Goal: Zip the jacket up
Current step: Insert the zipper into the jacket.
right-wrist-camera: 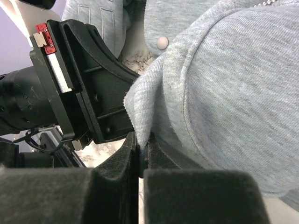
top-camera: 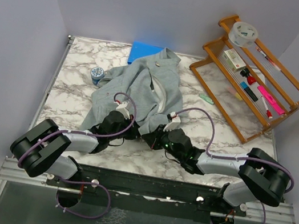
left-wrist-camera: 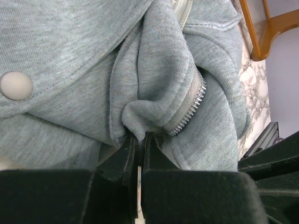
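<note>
Two pinches fix the jacket at its near hem, mid-table, though from above the fingertips are lost among black wrist housings and looping purple cables. The grey fleece lies crumpled on a marble-patterned table walled in pale grey; its far collar covers part of a blue pad. A blue-lidded jar sits just left of one sleeve, and a wooden rack of pens, topped by a tape roll, stands at far right. From the left wrist, the left gripper is clenched on a bunched fold just beside the zipper, whose metal teeth curve up and vanish under the fabric; a pale snap shows at the left edge. From the right wrist, the right gripper nips a thin edge of fleece, its pads mostly hidden by cloth, with the other gripper's black body close on the left and a sliver of marble below.
</note>
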Available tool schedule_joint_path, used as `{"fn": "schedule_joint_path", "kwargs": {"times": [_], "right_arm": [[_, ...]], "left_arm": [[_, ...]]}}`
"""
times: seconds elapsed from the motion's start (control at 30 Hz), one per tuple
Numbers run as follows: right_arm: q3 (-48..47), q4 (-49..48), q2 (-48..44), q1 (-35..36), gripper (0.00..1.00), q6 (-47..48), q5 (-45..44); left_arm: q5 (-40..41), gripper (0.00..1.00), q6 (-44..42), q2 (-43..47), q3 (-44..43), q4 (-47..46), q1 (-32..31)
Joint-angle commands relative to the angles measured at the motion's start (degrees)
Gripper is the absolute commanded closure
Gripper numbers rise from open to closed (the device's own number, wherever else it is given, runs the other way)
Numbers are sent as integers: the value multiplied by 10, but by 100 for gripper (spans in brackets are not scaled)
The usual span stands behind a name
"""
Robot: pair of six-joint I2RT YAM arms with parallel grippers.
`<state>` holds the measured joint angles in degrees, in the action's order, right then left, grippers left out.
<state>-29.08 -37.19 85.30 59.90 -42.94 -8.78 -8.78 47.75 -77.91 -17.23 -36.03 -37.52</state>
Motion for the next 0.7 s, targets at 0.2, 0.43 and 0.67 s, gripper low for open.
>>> {"fn": "schedule_joint_path", "kwargs": {"times": [0.2,0.43,0.67], "right_arm": [[44,-86,-53,-3,100,3,0],[105,-142,-168,-6,100,-29,-73],[113,-188,-274,-6,100,-8,-147]], "left_arm": [[2,100,9,33,-11,-8,-4],[23,100,44,126,-15,-8,-1],[47,100,58,226,-39,-9,2]]}}
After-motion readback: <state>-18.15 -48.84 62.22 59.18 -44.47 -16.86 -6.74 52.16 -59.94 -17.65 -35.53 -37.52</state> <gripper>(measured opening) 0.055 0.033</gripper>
